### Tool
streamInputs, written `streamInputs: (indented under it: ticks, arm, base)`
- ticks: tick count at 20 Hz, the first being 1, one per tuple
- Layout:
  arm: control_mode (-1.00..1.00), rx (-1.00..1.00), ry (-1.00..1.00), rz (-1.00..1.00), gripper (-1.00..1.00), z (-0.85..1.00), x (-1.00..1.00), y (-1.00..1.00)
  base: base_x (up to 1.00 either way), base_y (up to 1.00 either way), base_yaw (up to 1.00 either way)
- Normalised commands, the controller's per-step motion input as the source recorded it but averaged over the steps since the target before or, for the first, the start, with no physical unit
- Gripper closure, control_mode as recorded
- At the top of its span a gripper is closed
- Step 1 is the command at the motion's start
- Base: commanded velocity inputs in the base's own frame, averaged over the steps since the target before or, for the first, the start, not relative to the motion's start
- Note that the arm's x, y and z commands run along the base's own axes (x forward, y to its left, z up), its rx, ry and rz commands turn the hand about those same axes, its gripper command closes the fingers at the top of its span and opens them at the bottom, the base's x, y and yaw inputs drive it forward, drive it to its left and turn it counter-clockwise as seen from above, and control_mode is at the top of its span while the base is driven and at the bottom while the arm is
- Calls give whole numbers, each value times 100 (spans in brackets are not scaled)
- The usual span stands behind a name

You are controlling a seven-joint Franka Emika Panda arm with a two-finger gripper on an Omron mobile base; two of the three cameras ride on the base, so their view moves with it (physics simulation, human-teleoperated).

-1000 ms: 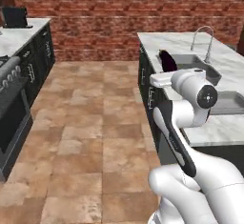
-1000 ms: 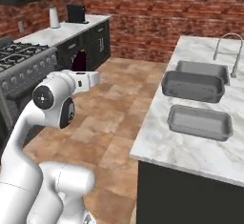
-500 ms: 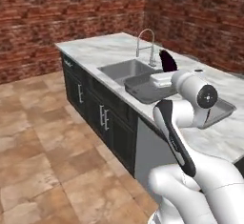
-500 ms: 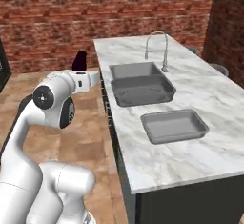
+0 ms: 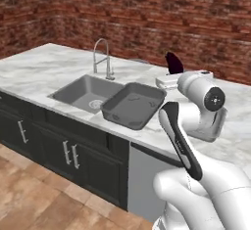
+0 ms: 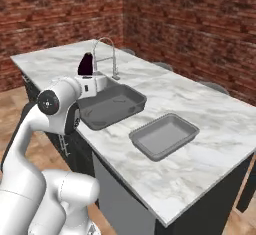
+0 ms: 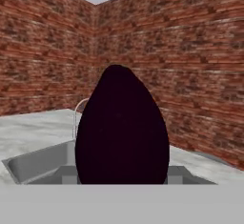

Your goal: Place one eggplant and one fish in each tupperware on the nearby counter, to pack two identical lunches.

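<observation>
Since the earlier frames the base has driven and turned, so both base views have swung from open floor and stove to face the counter (image 6: 210, 124) at an angle; this is camera travel, not movement of the tubs.

Eggplant (image 5: 174, 63): glossy, near-black purple, egg-shaped with the narrow end uppermost; it is held upright in the gripper (image 5: 171, 75), raised above the counter near the far rim of the deep tupperware (image 5: 132, 105); in the hand view the eggplant (image 7: 122, 127) rises just ahead of the camera. Jaw state: pinching the eggplant at its lower end (the fingertips themselves are hidden behind it).

Step in hand, as a judgement: transport of the first eggplant to a tub; both tubs look empty, so the task appears to be at an early stage.

Next move calls for: carrying the hand over the deep tupperware, lowering it inside the walls, then releasing low, since the rounded body is likely to roll.

Outward: shallow tupperware (image 6: 164, 135) lies near the deep one (image 6: 111, 106), toward the near counter edge; sink (image 5: 86, 91) and faucet (image 5: 101, 57) lie beside the deep tub.
</observation>
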Motion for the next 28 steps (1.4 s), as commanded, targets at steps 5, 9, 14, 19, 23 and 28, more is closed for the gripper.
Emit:
streamInputs:
  ticks: [5,9,14,19,23,28]
  arm:
    - [100,0,0,0,100,0,0,0]
    - [100,0,0,0,100,0,0,0]
    - [100,0,0,0,100,0,0,0]
    - [100,0,0,0,100,0,0,0]
    - [100,0,0,0,100,0,0,0]
    - [-100,0,50,-21,100,-11,13,-35]
  base:
    - [-5,100,-49]
    - [-2,100,-46]
    - [45,94,-60]
    - [87,81,-63]
    - [75,32,-52]
    - [0,0,0]
